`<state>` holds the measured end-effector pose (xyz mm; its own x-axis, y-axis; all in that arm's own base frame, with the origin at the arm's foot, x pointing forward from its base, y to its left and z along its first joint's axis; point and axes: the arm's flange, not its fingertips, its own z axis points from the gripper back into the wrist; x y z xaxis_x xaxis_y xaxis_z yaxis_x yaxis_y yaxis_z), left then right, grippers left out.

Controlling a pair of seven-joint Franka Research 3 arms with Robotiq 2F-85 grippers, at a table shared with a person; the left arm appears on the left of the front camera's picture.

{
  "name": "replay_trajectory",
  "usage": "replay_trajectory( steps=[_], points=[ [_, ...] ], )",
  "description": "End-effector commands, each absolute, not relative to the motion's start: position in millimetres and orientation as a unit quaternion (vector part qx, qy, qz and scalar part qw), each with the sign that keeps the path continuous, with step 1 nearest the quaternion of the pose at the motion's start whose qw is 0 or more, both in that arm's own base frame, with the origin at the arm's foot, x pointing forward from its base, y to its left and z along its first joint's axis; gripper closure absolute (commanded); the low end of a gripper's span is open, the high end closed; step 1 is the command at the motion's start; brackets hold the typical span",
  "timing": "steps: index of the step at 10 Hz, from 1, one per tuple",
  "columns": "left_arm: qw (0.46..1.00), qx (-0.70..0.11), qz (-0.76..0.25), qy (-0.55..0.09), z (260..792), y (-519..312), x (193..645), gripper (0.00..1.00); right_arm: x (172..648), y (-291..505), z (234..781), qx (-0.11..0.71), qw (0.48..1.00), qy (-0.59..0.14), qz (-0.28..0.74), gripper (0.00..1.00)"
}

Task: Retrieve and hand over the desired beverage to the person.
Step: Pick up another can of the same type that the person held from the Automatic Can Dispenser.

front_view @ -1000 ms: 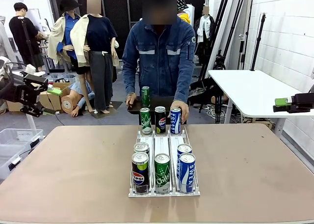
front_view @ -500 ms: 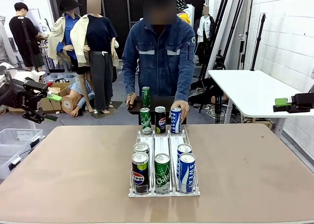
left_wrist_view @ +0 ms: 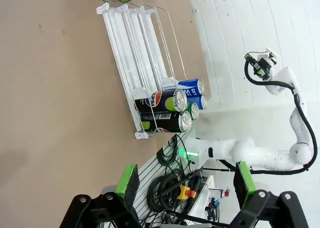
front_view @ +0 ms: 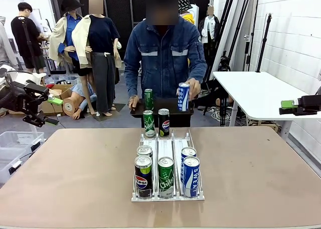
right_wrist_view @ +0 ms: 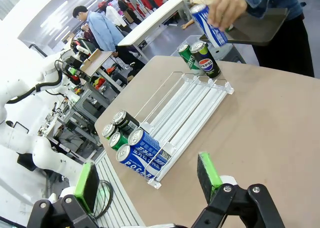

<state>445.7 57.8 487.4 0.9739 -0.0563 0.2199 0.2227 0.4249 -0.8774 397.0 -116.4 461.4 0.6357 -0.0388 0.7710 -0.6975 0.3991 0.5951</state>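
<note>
Rack (front_view: 167, 141) on table (front_view: 70, 174), person (front_view: 163, 58) behind.
You had five cans (front_view: 166, 176) at its near end, two cans (front_view: 149, 123) at its far end, another can (front_view: 183, 97) in the person's hand (front_view: 192, 88) beyond.

I see the person's hand (front_view: 192, 88) lift the blue can (front_view: 183, 97) out of the rack (front_view: 168, 141); my left claw (front_view: 51, 111) has barely moved.

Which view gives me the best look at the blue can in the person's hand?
Front view: the blue can stands upright and mostly uncovered in the person's hand. Right wrist view has it tilted near the top edge, the hand wrapped over it. Left wrist view faces the rack and its near cans instead.
</note>
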Motion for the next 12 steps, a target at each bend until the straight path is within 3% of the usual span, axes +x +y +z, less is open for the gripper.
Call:
replay_trajectory(
  steps=[1,12],
  points=[
    [0.84,-0.531,-0.079,-0.086,489.8,57.7,445.9,0.0,396.0,-116.1,461.8,0.505,0.752,-0.363,0.221,0.0],
    [0.84,-0.531,-0.079,-0.086,489.8,57.7,445.9,0.0,396.0,-116.1,461.8,0.505,0.752,-0.363,0.221,0.0]
  ],
)
